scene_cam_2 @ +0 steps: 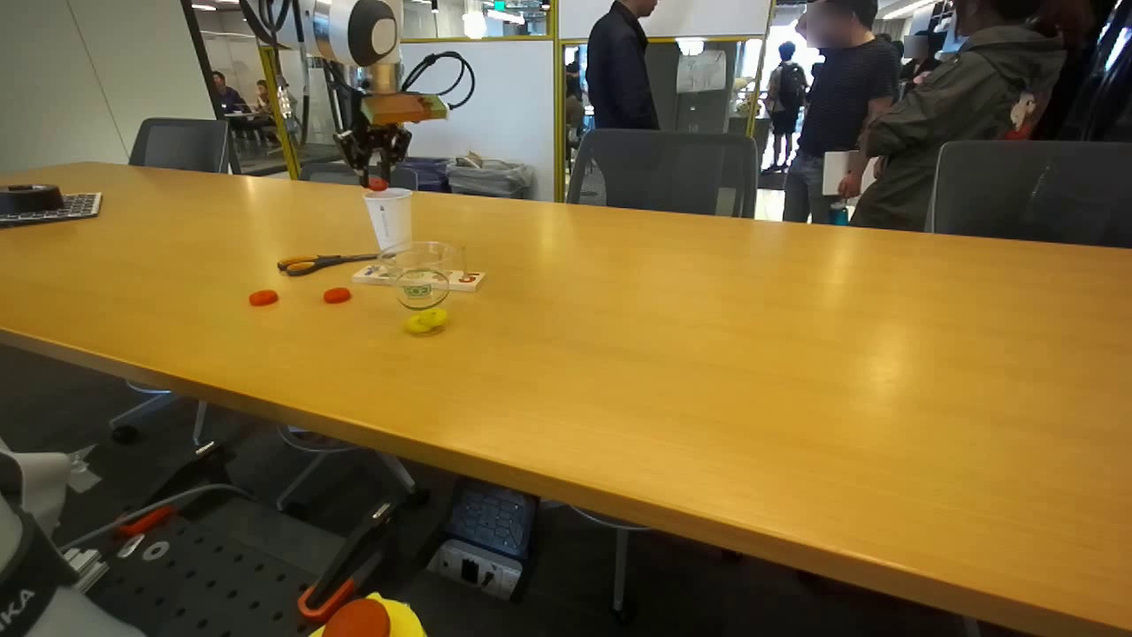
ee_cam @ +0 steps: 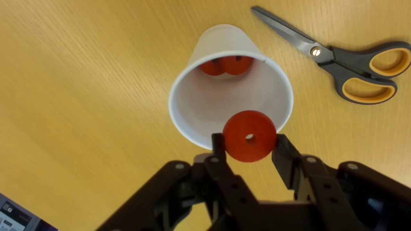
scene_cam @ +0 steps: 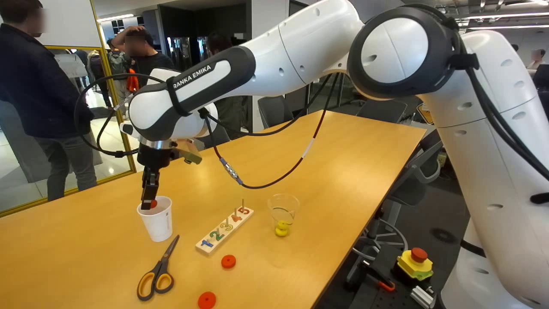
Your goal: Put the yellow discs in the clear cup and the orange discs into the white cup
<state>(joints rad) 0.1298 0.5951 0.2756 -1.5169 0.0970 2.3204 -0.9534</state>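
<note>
My gripper is shut on an orange disc, gripped by its edges. The held disc overlaps the near rim of the white cup in the wrist view. In an exterior view the disc is just above the rim of the upright white cup. Two orange discs lie at the bottom inside this cup. Two more orange discs, one nearer the strip and one farther from it, lie on the table. The yellow discs are at the bottom of the upright clear cup.
Scissors with yellow-lined handles lie beside the white cup. A wooden number strip with pegs lies between the two cups. A keyboard and a black roll sit at the table's far end.
</note>
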